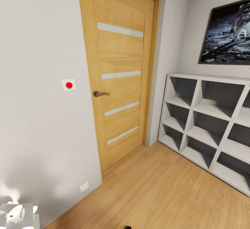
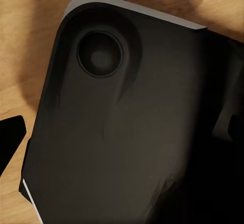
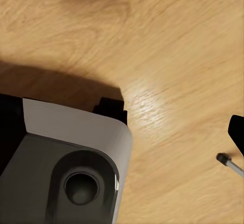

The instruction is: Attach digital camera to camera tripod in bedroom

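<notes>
Transit step: robot facing wooden door (image 1: 119, 73), grey cubby shelves (image 1: 208, 121) at 3 o'clock. Digital camera, camera tripod yet to be located. Both end effectors' state: cannot tell. Next: turning base, searching bedroom.

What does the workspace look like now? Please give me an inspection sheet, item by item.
Surface: light wood plank floor.
Job's things: thin silver rod with a dark end above the floor, perhaps a tripod leg; cannot tell.
Clutter: nothing seen.
Grippers: left fingertip and right fingertip at the picture edges; cannot tell whether the jaws are open.
Cables: nothing seen.
Surroundings: shut wooden door, grey cubby shelves, framed moon picture, red wall button.
</notes>
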Robot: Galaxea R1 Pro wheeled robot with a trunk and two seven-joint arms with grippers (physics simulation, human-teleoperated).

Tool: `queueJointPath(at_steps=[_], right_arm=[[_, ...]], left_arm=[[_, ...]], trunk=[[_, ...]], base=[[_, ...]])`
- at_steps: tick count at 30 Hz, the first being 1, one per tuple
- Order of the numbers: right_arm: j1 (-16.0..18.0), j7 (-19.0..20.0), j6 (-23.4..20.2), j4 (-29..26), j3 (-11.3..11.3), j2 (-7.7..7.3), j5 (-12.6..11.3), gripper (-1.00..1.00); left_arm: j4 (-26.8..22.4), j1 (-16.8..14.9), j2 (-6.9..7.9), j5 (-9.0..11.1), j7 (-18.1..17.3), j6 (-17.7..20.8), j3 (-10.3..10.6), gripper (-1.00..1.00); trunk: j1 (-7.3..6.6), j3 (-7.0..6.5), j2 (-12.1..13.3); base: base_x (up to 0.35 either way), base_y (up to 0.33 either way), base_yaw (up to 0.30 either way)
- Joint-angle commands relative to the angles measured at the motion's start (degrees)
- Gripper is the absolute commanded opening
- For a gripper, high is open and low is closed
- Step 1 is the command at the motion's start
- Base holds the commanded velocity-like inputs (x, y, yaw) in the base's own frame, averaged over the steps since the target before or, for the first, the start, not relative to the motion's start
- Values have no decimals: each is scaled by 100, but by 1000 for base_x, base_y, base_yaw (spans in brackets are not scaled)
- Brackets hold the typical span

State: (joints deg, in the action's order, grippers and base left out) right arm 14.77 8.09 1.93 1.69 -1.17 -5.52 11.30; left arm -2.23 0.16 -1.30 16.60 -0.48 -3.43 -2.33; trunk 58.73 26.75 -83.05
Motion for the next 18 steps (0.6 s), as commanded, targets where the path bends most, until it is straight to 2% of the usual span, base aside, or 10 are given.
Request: queueJointPath(at_steps=[1, 18], right_arm=[[9, 12, 18, 18, -15, -2, 38, 100], [9, 8, 9, 15, -15, -2, 38, 100]], left_arm=[[-6, 2, -1, 19, -5, -9, -21, 100], [-6, 2, -1, 19, -5, -14, -22, 100]], trunk=[[0, 5, -3], [0, 5, -3]], base=[[1, 1, -92], [0, 0, -168]])
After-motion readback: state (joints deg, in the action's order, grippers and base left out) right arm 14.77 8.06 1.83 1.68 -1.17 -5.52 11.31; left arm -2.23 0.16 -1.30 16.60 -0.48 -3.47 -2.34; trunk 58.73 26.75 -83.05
